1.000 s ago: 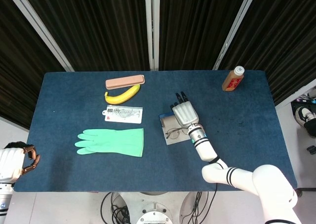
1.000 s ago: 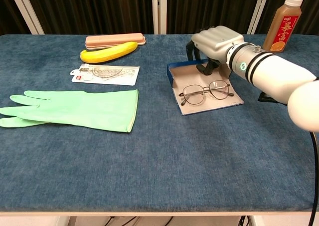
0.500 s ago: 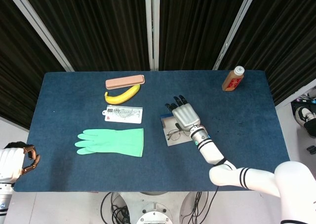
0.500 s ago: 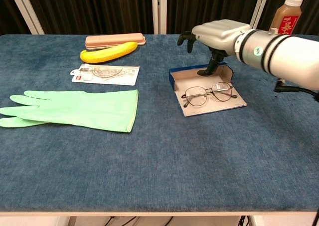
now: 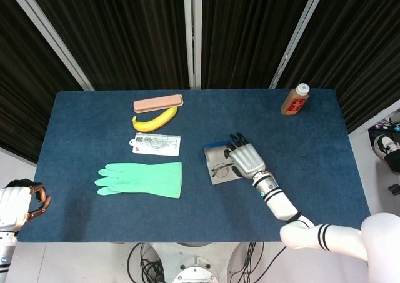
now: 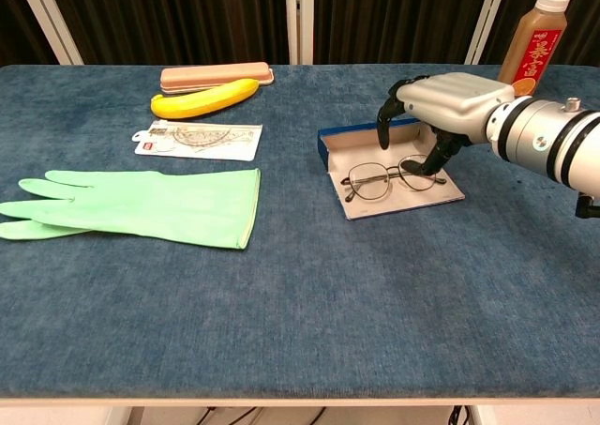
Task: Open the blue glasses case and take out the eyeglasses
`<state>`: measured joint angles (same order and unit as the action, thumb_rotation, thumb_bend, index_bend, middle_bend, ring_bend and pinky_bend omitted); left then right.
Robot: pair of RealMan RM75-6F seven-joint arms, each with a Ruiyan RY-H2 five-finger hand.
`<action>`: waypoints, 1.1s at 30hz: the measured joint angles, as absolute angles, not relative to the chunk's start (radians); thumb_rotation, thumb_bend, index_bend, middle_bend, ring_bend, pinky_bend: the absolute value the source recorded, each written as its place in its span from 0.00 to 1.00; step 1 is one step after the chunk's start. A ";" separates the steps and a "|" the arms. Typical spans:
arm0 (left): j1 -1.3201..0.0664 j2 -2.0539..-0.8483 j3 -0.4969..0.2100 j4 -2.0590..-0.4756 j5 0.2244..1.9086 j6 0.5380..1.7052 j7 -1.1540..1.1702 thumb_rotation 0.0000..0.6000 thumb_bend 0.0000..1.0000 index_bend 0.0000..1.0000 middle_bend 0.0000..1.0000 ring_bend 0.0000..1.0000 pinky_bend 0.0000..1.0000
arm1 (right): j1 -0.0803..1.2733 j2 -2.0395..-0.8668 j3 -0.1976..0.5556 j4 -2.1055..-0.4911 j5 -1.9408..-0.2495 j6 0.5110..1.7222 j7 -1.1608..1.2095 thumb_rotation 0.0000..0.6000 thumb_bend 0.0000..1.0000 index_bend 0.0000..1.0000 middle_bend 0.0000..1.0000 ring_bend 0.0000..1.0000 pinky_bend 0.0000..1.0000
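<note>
The blue glasses case (image 6: 391,171) is seen lying open and flat on the table (image 6: 309,294), right of the green glove (image 6: 141,205), with the eyeglasses (image 6: 390,177) resting on its pale lining. The right hand (image 6: 439,108) is held just above them, fingers curled downward and spread, nothing gripped. The left hand (image 5: 17,203) is glimpsed at the table's corner; its fingers are partly curled, holding nothing.

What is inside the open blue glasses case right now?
A pair of thin metal-framed eyeglasses lies on the beige lining of the open blue glasses case. The right hand hovers above, covering the case's far right part, so that corner cannot be seen.
</note>
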<state>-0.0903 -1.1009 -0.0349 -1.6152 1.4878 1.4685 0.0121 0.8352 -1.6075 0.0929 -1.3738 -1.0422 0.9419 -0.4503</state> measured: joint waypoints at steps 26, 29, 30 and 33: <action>-0.090 -1.101 -0.035 -1.614 1.489 1.468 0.005 1.00 0.37 0.66 0.66 0.43 0.39 | 0.816 -1.651 0.112 -1.305 -1.093 0.892 -0.393 1.00 0.48 0.71 0.35 0.00 0.00; -0.090 -1.100 -0.034 -1.614 1.489 1.469 0.006 1.00 0.37 0.66 0.66 0.43 0.39 | 0.815 -1.615 0.104 -1.346 -1.144 0.892 -0.370 1.00 0.48 0.72 0.35 0.00 0.00; -0.090 -1.100 -0.034 -1.615 1.489 1.469 0.006 1.00 0.37 0.66 0.66 0.43 0.39 | 0.816 -1.595 0.098 -1.368 -1.173 0.889 -0.356 1.00 0.48 0.72 0.35 0.00 0.00; -0.090 -1.101 -0.034 -1.615 1.488 1.468 0.009 1.00 0.37 0.66 0.66 0.43 0.39 | 0.819 -1.536 0.082 -1.428 -1.259 0.879 -0.307 1.00 0.48 0.72 0.35 0.00 0.00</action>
<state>-0.0902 -1.1007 -0.0345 -1.6149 1.4884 1.4684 0.0088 0.8195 -1.5358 0.0815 -1.4280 -1.2590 0.8787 -0.3071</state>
